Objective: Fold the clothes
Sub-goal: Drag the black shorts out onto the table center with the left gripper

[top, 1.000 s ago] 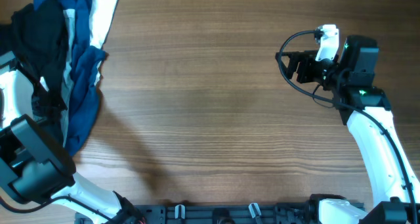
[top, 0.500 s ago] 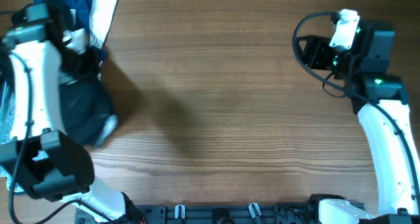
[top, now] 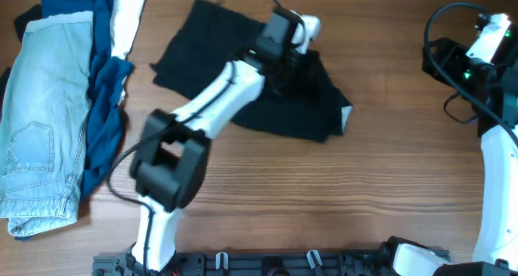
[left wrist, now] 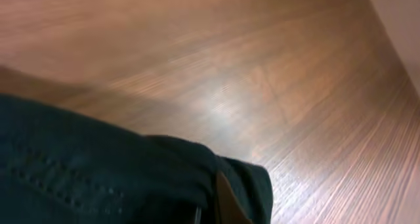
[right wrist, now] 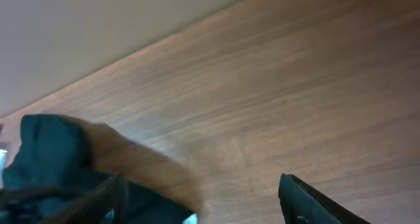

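A black garment [top: 194, 41] lies spread across the far middle of the wooden desk [top: 364, 195]. It is rumpled rather than squared, and a sliver of pale grey lining is turned out at its near right corner. The left arm [top: 222, 90] reaches diagonally over it from the near edge, and the left gripper [top: 285, 48] sits on the far right part of the cloth. In the left wrist view, dark fabric with a line of stitching fills the lower left of the frame and stands raised above the wood, casting a shadow. The jaws are closed on this fold, and only a thin edge of one finger [left wrist: 226, 201] shows past the cloth.

The other clothes are heaped at the desk's left end, near the black garment's left edge but not touching it. Light-blue jeans [top: 40, 122] lie lengthwise along the edge, with a dark-blue piece [top: 104, 122] bunched against their right side. A white piece [top: 129, 21] lies at the far end, touching the dark-blue one.

The right arm [top: 494, 171] stands at the desk's right edge. The right gripper [right wrist: 207, 207] is held over bare wood with its jaws spread wide and nothing between them. In the right wrist view, the black garment appears as a dark mound at the left.
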`<state>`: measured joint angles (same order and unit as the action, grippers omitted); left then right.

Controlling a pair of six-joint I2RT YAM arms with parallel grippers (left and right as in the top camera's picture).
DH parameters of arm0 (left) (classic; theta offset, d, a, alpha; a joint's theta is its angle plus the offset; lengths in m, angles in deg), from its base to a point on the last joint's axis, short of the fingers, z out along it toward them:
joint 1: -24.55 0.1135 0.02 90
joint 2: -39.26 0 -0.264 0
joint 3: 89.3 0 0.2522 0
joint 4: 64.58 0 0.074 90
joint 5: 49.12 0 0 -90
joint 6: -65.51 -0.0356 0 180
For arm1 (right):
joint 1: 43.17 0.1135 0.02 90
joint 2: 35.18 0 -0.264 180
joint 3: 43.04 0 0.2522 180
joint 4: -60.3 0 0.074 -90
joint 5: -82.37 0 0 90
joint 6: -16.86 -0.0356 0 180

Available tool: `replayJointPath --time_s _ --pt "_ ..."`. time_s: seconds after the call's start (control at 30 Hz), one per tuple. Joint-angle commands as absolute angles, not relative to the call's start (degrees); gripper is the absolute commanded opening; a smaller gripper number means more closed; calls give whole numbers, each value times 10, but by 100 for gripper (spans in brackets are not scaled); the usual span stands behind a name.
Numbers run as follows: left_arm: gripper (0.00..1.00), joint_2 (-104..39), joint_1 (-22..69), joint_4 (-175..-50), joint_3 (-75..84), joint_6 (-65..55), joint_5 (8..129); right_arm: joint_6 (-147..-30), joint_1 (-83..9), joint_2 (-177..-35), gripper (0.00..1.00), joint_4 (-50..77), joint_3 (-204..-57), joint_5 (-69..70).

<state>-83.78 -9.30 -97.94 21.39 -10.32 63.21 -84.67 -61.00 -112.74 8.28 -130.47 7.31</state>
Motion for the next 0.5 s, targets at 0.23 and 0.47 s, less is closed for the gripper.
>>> replayJointPath --time_s 0.23,0.47 --pt "75 -789 -90 -1013 221 -77 629 -851 -615 -1126 75 40 -1316 78" --pt "100 -727 -75 -1137 221 -270 668 -849 -613 -1129 84 -105 -1312 107"
